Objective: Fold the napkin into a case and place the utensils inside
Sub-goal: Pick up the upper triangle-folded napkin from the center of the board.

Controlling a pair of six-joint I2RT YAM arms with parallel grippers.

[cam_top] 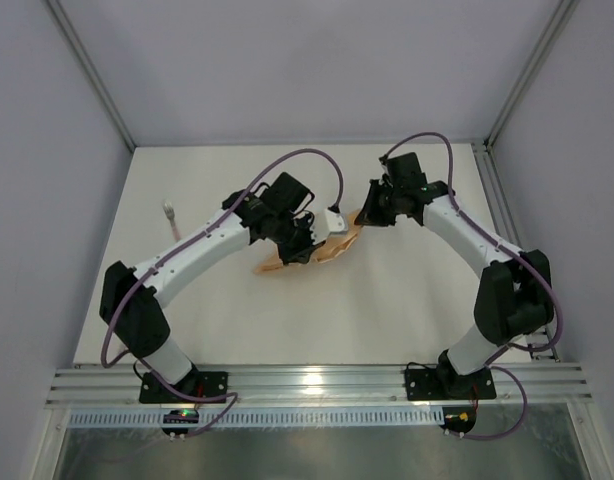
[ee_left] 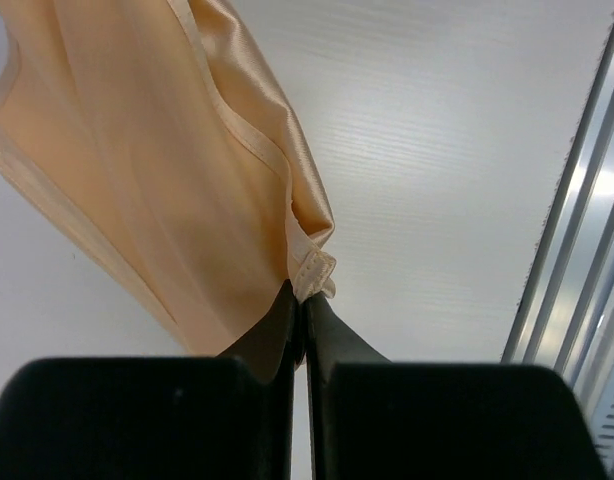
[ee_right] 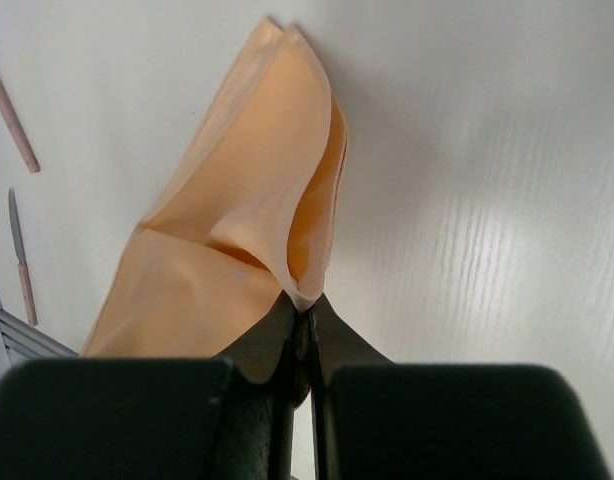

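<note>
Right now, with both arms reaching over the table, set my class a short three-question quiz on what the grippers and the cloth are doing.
1. True or false: the soft peach-orange cloth napkin lies flat and untouched on the white table.
2. Which gripper is shut on the napkin? A) only the left gripper; B) only the right gripper; C) both.
3. In the right wrist view, where are the slim pale pink-handled utensils: inside the cloth, or on the table apart from it?
Key: 1 false; 2 C; 3 on the table, apart from the cloth.
</note>
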